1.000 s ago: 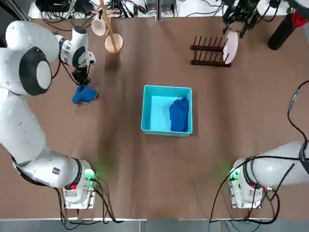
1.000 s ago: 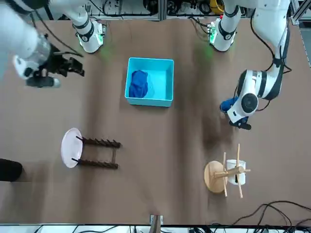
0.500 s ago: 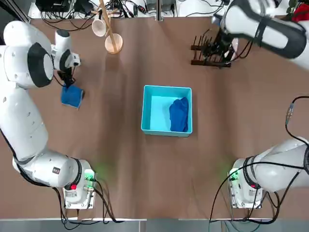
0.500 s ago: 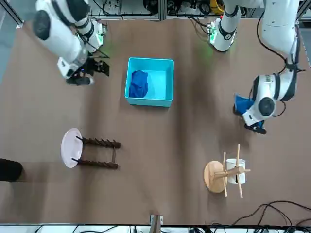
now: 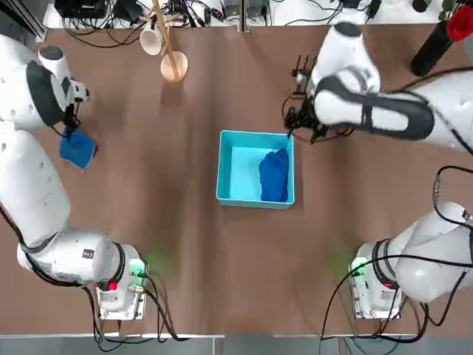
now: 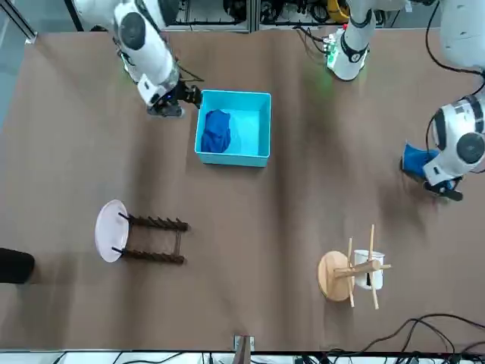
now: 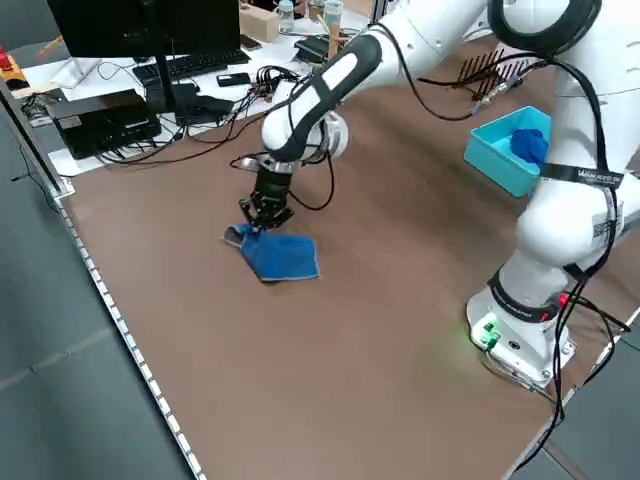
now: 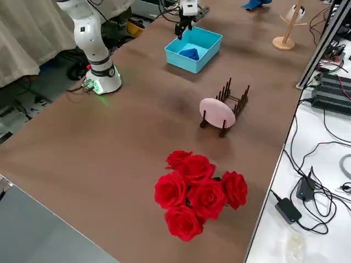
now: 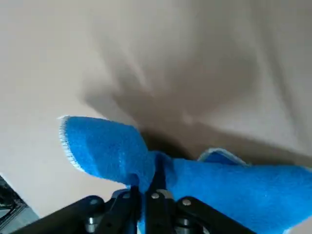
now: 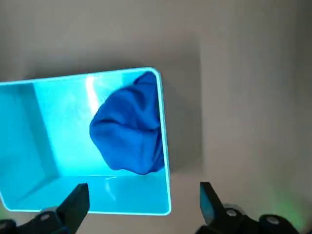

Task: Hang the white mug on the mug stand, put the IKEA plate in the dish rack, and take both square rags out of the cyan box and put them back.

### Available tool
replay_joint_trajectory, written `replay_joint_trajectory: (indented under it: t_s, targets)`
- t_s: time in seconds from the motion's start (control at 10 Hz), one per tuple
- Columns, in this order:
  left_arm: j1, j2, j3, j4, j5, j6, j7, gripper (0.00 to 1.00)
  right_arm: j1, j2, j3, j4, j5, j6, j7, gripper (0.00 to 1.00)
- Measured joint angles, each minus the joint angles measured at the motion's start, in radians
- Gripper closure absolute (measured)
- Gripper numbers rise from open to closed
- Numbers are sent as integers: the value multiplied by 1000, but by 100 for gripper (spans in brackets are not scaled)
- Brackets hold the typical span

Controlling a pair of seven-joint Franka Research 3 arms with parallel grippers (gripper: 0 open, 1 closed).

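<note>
The left gripper point(image 9: 146, 189), pinched tight on one rag point(image 5: 77, 149), had shifted farther out to the table's left, so that rag still had to go back. The mug point(image 6: 369, 269) was on the stand point(image 6: 334, 277). The box point(image 5: 240, 170) held the other rag point(image 5: 274, 176). The right gripper point(image 10: 144, 186), spread wide and empty, had come from the rack point(image 6: 155, 256) to the box, probably for that rag. The plate point(image 6: 111, 231) stood racked. No writing was readable.

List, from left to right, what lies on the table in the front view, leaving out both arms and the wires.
Black cylinder, round plate, dark wooden dish rack, cyan box, wooden mug stand.
</note>
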Motion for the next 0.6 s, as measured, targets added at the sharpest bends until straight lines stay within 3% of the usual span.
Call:
replay_joint_trajectory:
  t_s: [0.3, 0.6]
  targets:
    - [-1, -18, -179, 2, -5, 4, -139, 95, 87, 45, -1, -48, 0, 128, 89, 0]
    - [7, -95, -362, -10, -6, -19, -265, 95, 168, 196, -2, -54, 0, 294, 148, 0]
